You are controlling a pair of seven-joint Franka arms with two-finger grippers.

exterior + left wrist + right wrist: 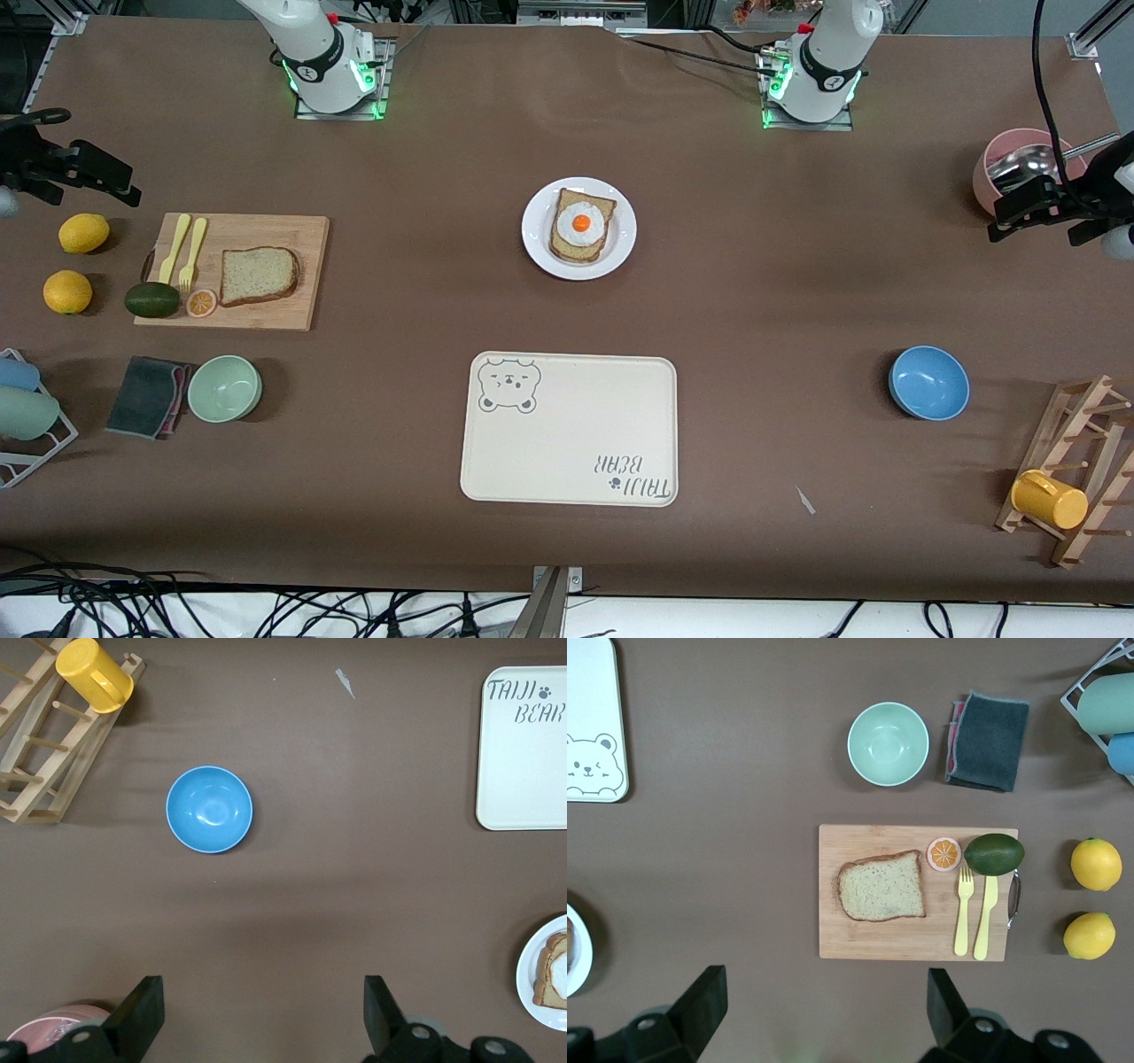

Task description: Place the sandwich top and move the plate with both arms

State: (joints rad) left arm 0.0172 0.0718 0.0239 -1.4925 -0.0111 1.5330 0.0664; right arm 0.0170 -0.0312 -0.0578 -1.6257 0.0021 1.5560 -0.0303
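Observation:
The sandwich top (257, 276) is a plain bread slice lying on a wooden cutting board (306, 239) toward the right arm's end; it also shows in the right wrist view (881, 887). The white plate (534, 239) sits mid-table and bears a bread slice with a fried egg (581, 221); its rim shows in the left wrist view (530, 979). My right gripper (89, 173) (825, 983) is open and empty, up over the table's right-arm end beside the board. My left gripper (1032, 208) (262, 992) is open and empty, up over the left-arm end by a pink bowl.
The cream bear tray (569, 430) lies nearer the camera than the plate. There are also a blue bowl (928, 382), a green bowl (224, 388), a dark cloth (146, 396), two lemons (83, 233), an avocado (151, 299), a yellow fork and knife (186, 251), a pink bowl with ladle (1019, 168), and a wooden rack with a yellow mug (1050, 501).

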